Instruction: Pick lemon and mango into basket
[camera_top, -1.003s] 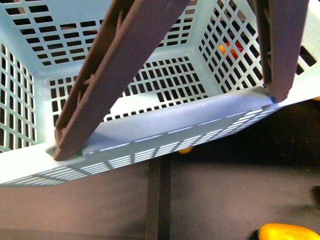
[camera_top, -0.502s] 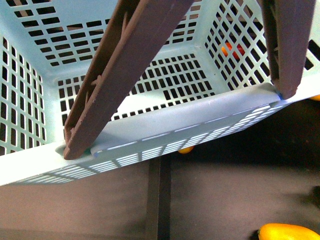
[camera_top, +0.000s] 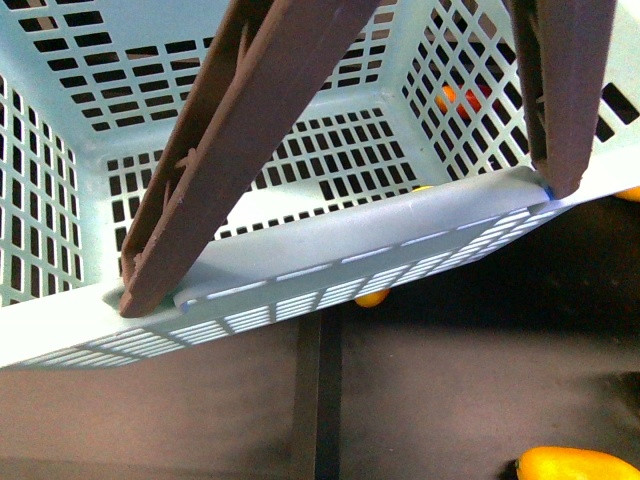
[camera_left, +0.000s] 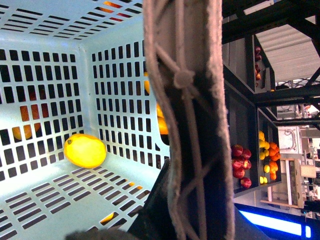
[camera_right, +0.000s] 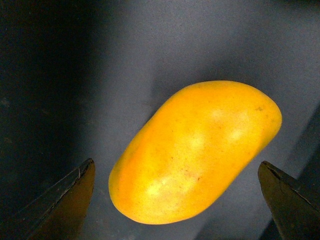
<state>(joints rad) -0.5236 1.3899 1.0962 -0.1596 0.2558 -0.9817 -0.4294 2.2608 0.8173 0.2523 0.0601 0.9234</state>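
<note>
So the basket (camera_top: 330, 262) is filling most of the front view. It's light turquoise plastic with slots all over the walls and floor, and it's tipped at an angle with its near rim running diagonally. The two brown handles (camera_top: 215, 170) are swung up right past the camera.

The lemon (camera_left: 85, 150) is already in there. It's bright yellow, smooth and oval, and it lies where the slotted floor meets a side wall, close to a corner.

The mango (camera_right: 196, 151) isn't in the basket. It's lying on the dark tabletop (camera_top: 450, 400) on the robot's near side, off to the right and well apart from the basket. It's a plump golden-orange one, deeper orange at one end, with a few tiny specks on the skin.

The right gripper (camera_right: 175, 165) is spread wide with one fingertip on each side of the mango. There's a gap on both sides, so it's gripping nothing.

The left gripper (camera_left: 150, 220) is just a dark sliver jammed up against a basket handle in its own camera. I honestly can't tell if it's clamped or not.

There's other orange and red fruit visible through the slots beyond the basket.
</note>
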